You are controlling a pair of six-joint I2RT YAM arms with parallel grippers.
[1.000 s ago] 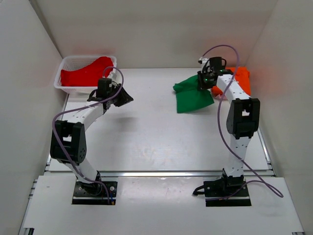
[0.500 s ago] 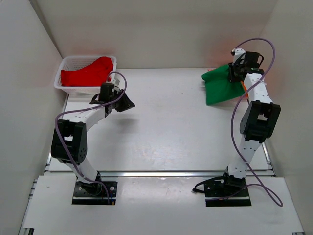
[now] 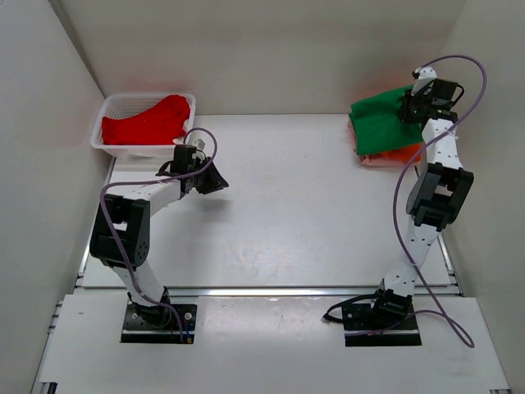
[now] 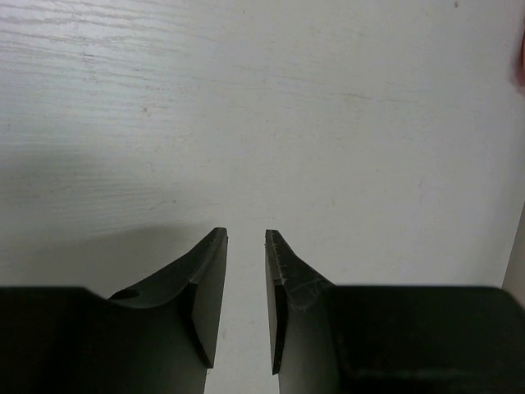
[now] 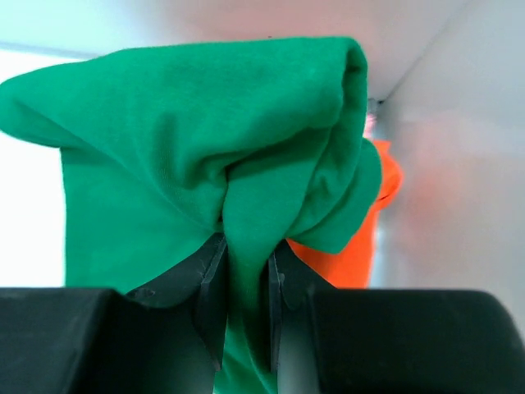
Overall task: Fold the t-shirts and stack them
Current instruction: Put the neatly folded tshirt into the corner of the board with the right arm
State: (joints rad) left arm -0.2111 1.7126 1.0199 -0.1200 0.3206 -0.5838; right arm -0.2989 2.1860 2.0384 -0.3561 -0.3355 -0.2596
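holding the green shirt (image 5: 205, 123) pinched in your right claw (image 5: 246, 246), lower it flat onto the orange shirt (image 3: 402, 156) in the far right corner. your left claw (image 4: 246, 235) hangs empty, tips a little apart.

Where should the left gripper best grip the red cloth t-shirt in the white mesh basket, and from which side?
On the red cloth t-shirt, probably the raised hump at the right end of the white mesh basket, from above: it seems to stand over the rim, and the walls block any sideways approach.
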